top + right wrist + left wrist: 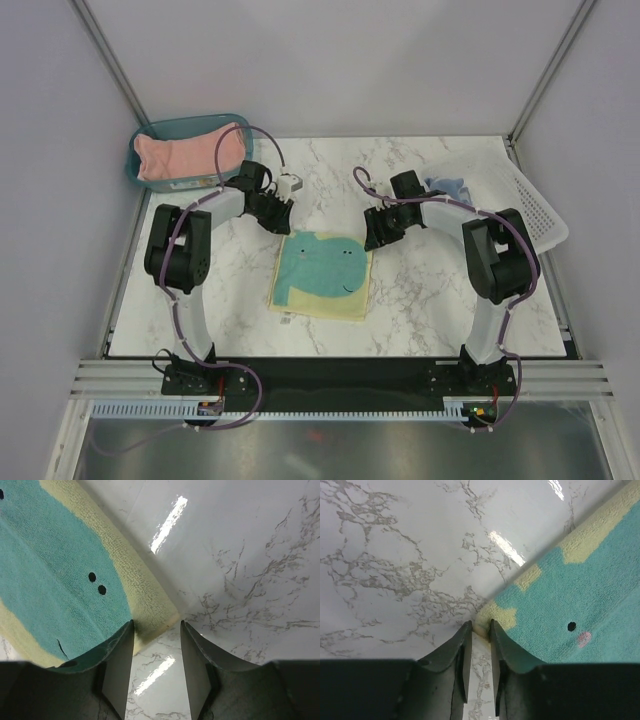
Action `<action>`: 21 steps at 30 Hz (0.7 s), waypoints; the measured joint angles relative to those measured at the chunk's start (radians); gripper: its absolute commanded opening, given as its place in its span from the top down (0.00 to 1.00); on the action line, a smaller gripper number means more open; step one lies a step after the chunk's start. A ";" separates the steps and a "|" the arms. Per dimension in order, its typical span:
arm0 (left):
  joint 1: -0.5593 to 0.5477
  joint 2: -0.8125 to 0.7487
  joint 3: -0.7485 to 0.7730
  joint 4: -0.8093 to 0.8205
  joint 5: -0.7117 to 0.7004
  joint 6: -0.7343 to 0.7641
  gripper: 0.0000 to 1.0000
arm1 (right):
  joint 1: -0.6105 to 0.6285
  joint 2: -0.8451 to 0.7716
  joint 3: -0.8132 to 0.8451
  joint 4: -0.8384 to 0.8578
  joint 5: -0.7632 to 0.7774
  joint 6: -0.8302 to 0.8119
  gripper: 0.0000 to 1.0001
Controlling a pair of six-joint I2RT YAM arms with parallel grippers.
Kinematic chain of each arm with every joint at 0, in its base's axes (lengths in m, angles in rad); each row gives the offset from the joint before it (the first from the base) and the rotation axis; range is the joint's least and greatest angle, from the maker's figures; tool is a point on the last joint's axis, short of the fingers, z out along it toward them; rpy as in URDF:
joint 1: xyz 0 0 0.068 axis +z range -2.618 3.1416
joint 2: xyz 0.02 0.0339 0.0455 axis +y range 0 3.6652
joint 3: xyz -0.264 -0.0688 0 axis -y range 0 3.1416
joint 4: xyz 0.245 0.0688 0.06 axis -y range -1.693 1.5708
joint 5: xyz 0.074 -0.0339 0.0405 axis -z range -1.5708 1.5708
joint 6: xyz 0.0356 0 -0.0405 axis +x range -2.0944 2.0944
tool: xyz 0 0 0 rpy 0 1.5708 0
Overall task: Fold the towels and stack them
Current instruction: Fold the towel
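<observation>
The pale yellow towel with the teal whale (322, 275) lies flat on the marble table between both arms. My left gripper (285, 222) is down at its far left corner; in the left wrist view the jaws (481, 625) stand narrow, with the towel's (580, 595) yellow corner pinched between the tips. At the far right corner my right gripper (372, 240) is low too. In the right wrist view it (156, 625) is open, and the towel's (60, 580) corner lies between the fingertips, touching only the left one. A salmon-pink towel (190, 152) lies in the teal bin. A light blue towel (447, 186) lies in the white basket.
The teal bin (135, 160) stands at the table's far left corner. Tilted over the far right edge is the white perforated basket (535, 215). Grey walls and metal posts enclose the table. Bare marble (440, 300) surrounds the whale towel.
</observation>
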 measured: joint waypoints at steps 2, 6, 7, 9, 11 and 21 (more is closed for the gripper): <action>0.000 0.009 0.016 -0.017 0.005 0.007 0.88 | 0.000 0.001 0.005 0.000 -0.008 -0.003 0.51; 0.000 0.020 0.055 -0.048 0.023 0.023 0.98 | -0.001 0.013 0.032 0.007 -0.043 -0.009 0.62; 0.000 0.020 0.061 -0.051 0.026 0.026 0.98 | -0.002 0.016 0.036 0.010 -0.051 -0.011 0.65; 0.000 0.020 0.071 -0.057 0.030 0.030 0.98 | -0.003 0.018 0.038 0.014 -0.060 -0.018 0.79; 0.000 0.020 0.081 -0.059 0.039 0.030 0.98 | -0.005 0.023 0.038 0.016 -0.065 -0.020 1.00; 0.000 -0.001 0.143 -0.094 0.054 0.016 0.98 | -0.010 -0.058 0.045 -0.005 0.037 0.035 1.00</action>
